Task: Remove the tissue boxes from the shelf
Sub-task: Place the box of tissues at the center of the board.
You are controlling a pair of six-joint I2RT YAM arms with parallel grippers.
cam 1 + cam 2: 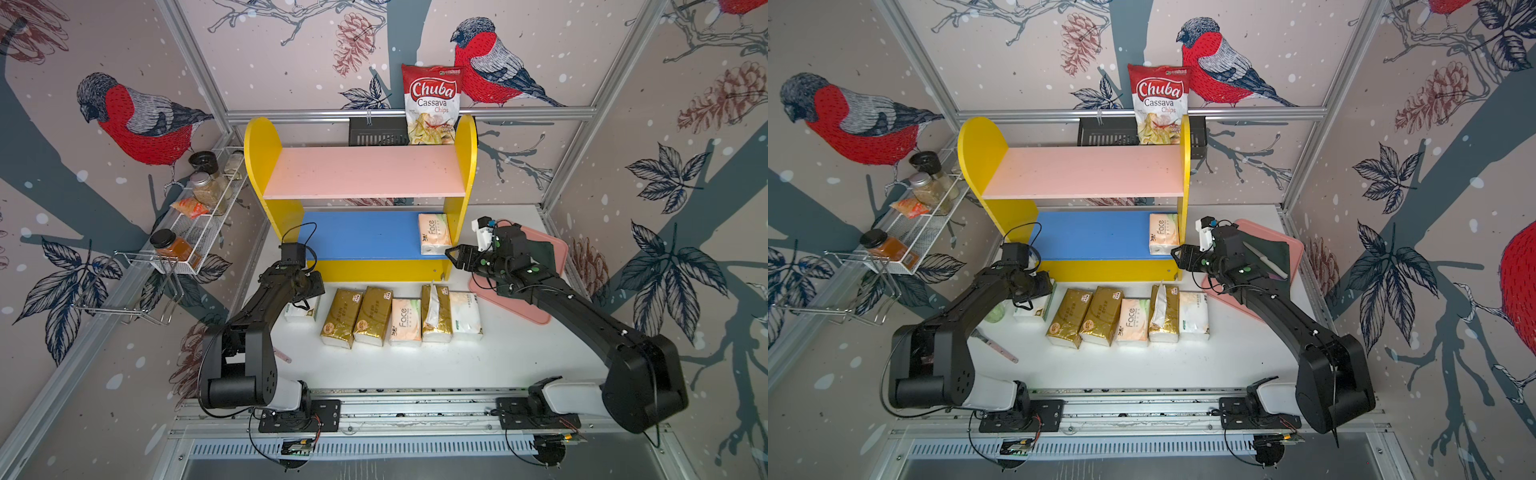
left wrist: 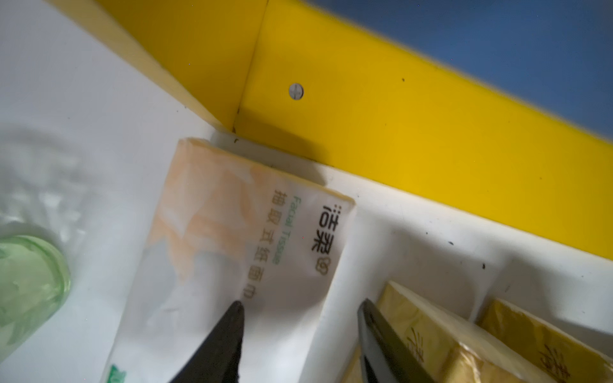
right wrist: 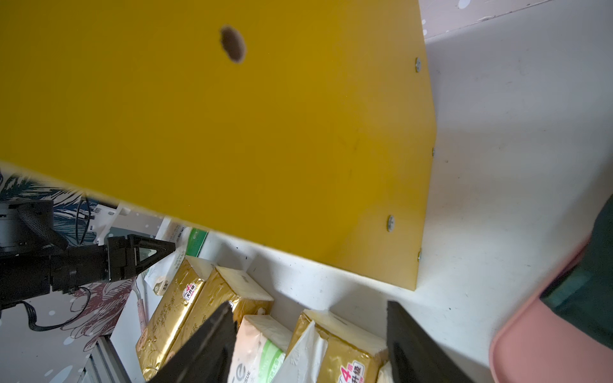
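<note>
bench (image 1: 498, 365): white top; carries the shelf at the back and a row of tissue packs just in front of it.
shelf (image 1: 365, 172): yellow round-topped sides; pink upper board bare; blue lower board holds one pack at its right end.
pink tray (image 3: 537, 341): flat on the bench, right of the shelf.
chips bag (image 1: 432, 104): red and white, upright behind the shelf's right side.
shelf face pack (image 1: 434, 233): peach-and-white, lying on the blue board against the right yellow side, its near end at the board's front edge.
bench row: six packs side by side, off the shelf, just before its front panel. from left: left white pack (image 1: 298, 313), first gold pack (image 1: 340, 318), second gold pack (image 1: 372, 316), bench face pack (image 1: 405, 322), torn gold pack (image 1: 441, 326) with tissue sticking out, right white pack (image 1: 466, 316).
left fingers (image 2: 222, 348): spread, released, gripping nothing; above the left white pack, one finger over its printed face, one over the gap toward the first gold pack; contact cannot be told.
right fingers (image 3: 215, 351): spread, released, empty; just outside the shelf's right yellow side, near its front edge; that side stands between them and the shelf face pack.
</note>
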